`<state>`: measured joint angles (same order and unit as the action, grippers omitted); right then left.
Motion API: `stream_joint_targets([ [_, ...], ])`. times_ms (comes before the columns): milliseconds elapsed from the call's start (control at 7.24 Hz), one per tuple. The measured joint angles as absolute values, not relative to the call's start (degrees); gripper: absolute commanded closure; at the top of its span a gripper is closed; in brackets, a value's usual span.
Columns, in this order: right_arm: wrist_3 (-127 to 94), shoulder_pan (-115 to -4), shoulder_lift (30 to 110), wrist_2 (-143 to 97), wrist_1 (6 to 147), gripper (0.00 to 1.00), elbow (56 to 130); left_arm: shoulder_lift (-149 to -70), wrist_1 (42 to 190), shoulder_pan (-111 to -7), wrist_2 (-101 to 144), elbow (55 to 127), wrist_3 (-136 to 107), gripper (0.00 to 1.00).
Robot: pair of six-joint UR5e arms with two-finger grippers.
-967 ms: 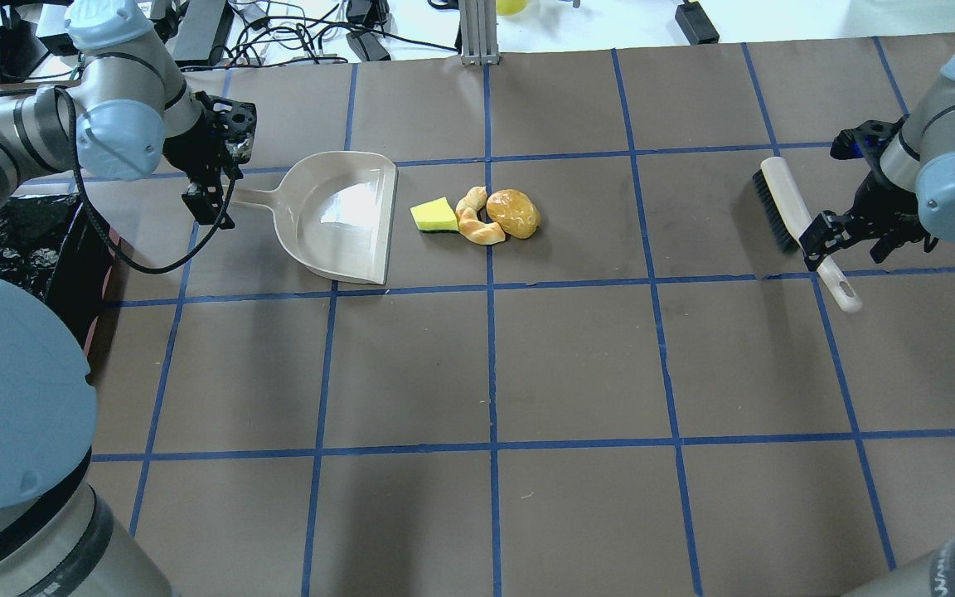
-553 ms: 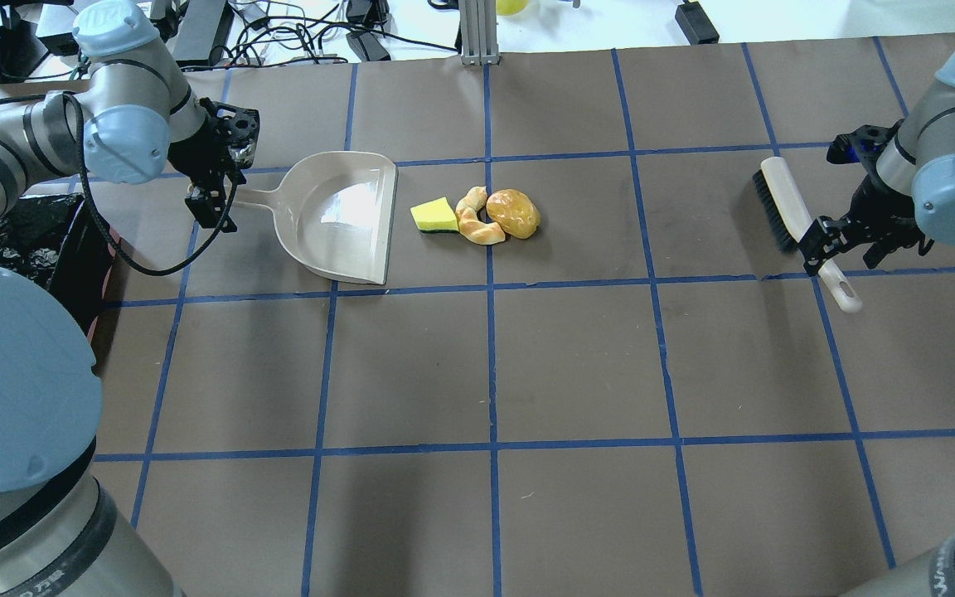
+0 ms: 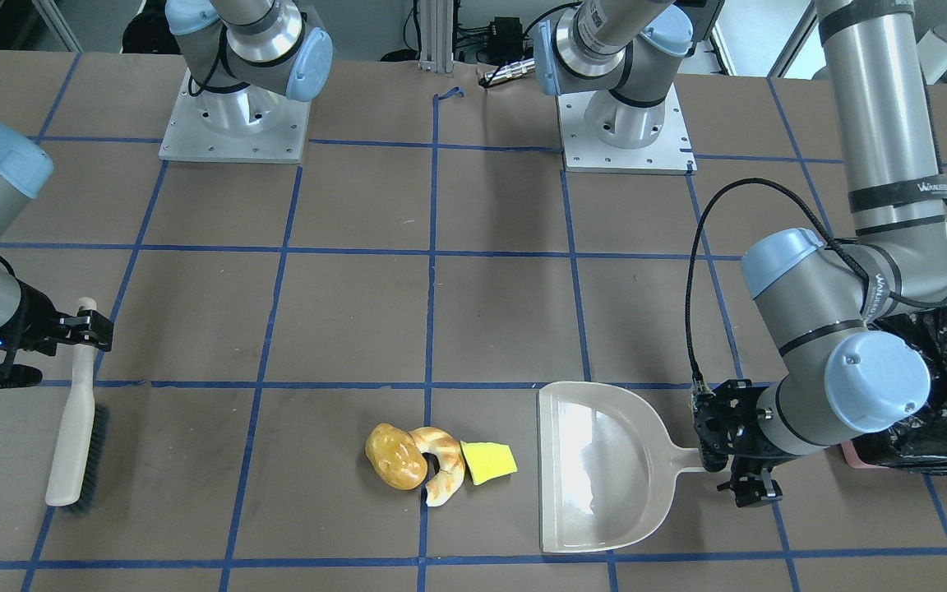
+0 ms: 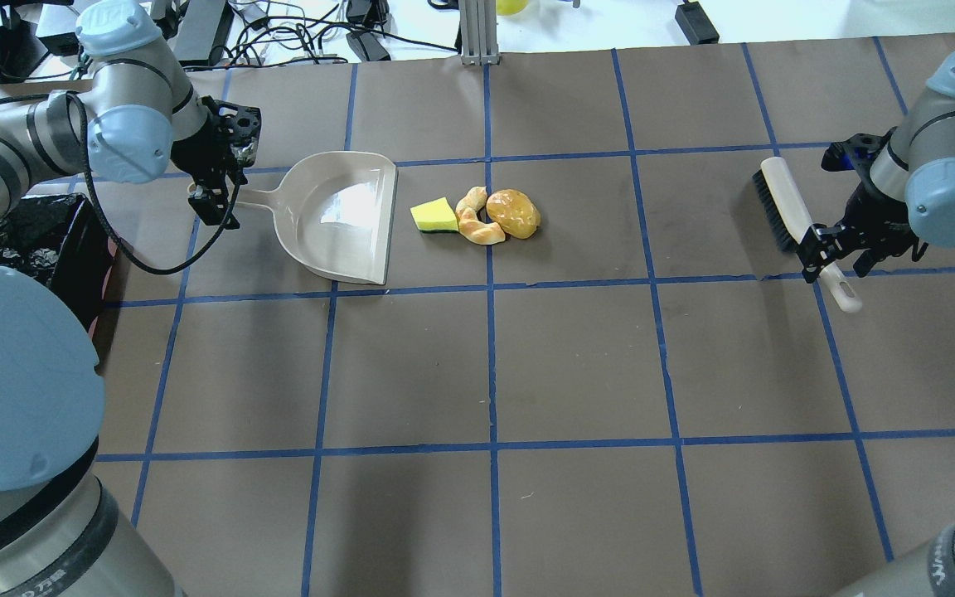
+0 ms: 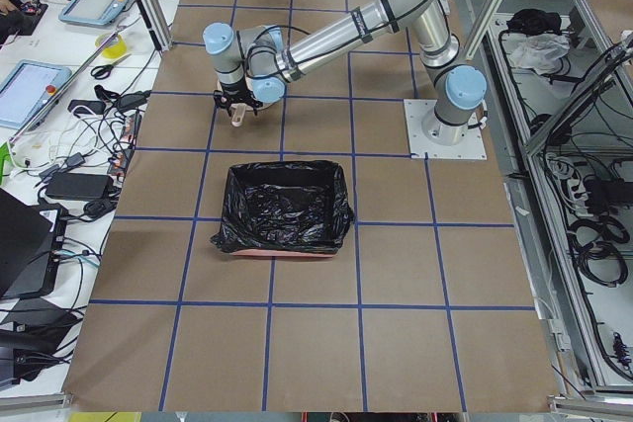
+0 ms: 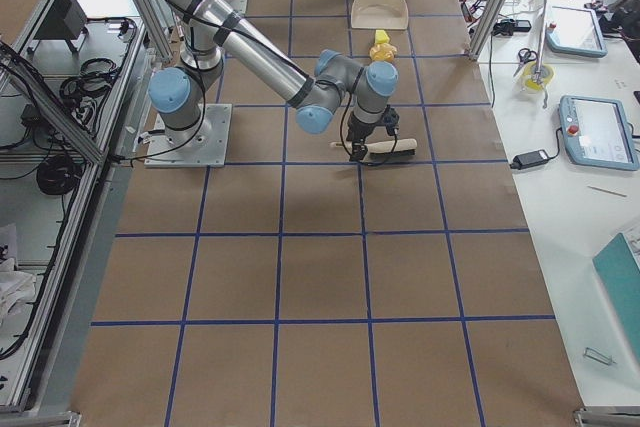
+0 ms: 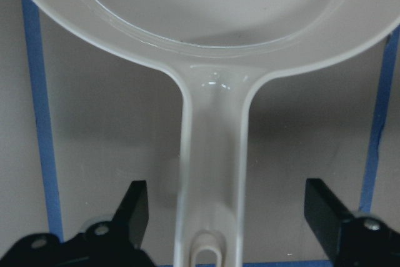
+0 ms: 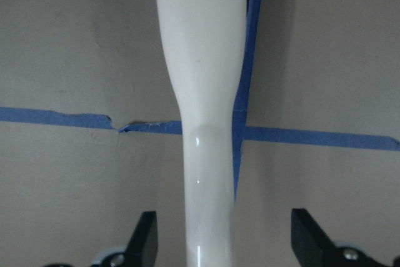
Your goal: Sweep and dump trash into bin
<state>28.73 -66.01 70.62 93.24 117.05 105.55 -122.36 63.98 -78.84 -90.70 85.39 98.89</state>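
The trash lies together mid-table: a golden-brown potato-like lump (image 4: pixel 513 213), a tan croissant piece (image 4: pixel 477 217) and a yellow sponge wedge (image 4: pixel 434 215). The beige dustpan (image 4: pixel 345 217) lies just left of them, mouth facing them. My left gripper (image 4: pixel 216 199) is open and straddles the dustpan handle (image 7: pixel 212 173), fingers (image 7: pixel 134 207) apart from it. My right gripper (image 4: pixel 830 253) is open over the white brush handle (image 8: pixel 203 92); the brush (image 4: pixel 784 203) lies flat. The black-lined bin (image 4: pixel 38 240) stands at the table's left edge.
The bin shows whole in the exterior left view (image 5: pixel 287 207), near my left arm's base side. Cables and power bricks (image 4: pixel 295 37) lie beyond the table's far edge. A metal post (image 4: pixel 477 33) stands at the far middle.
My left gripper has shifted slightly toward the dustpan handle. My right gripper has edged down along the brush handle. Both stay open; the trash, dustpan and brush have not moved.
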Motion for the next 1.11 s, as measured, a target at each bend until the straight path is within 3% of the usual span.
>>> stream_joint_targets([
  [414, 28.2, -66.0, 70.6, 93.2, 115.6, 0.63, 105.6, -122.0, 61.7, -79.1, -90.7, 86.5, 98.1, 0.12],
  [691, 28.0, -66.0, 70.7, 93.2, 115.2, 1.00, 105.5, -122.3, 61.6, -78.7, -90.7, 87.0, 98.0, 0.17],
  [829, 27.9, -66.0, 70.7, 93.2, 115.1, 1.00, 105.5, -122.3, 61.7, -78.6, -90.7, 87.0, 98.0, 0.19],
  [1105, 27.1, -66.2, 70.8, 93.2, 115.0, 1.00, 105.0, -122.1, 61.9, -78.8, -90.6, 87.1, 98.0, 0.75],
])
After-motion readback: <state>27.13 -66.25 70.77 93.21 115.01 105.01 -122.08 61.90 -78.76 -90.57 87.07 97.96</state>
